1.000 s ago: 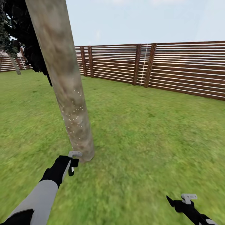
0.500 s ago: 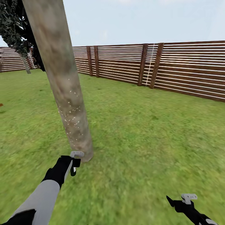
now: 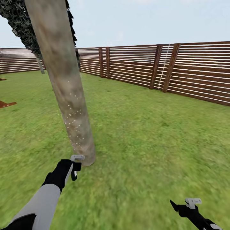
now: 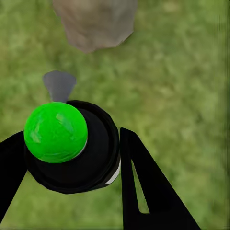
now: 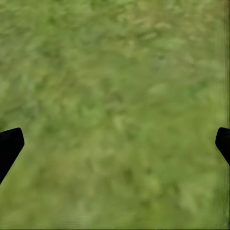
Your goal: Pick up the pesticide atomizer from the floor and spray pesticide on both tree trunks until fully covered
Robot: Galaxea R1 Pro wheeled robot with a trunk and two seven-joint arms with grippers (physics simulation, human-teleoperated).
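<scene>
Left jaws (image 4: 67, 158) clamp the round black atomizer (image 4: 72, 148) beside the mottled, leaning trunk (image 3: 64, 83); right jaws (image 5: 115, 143) spread wide, empty.

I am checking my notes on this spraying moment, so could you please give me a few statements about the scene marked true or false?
1. The left gripper is shut on the pesticide atomizer. True.
2. The right gripper holds a second bottle. False: its fingers stand wide apart over bare grass.
3. The tree trunk leans and carries pale specks on its lower part. True.
4. The fence is white metal. False: it is brown horizontal wooden slats.
5. The atomizer rests against the trunk's base. False: the left wrist view shows grass between them.
</scene>
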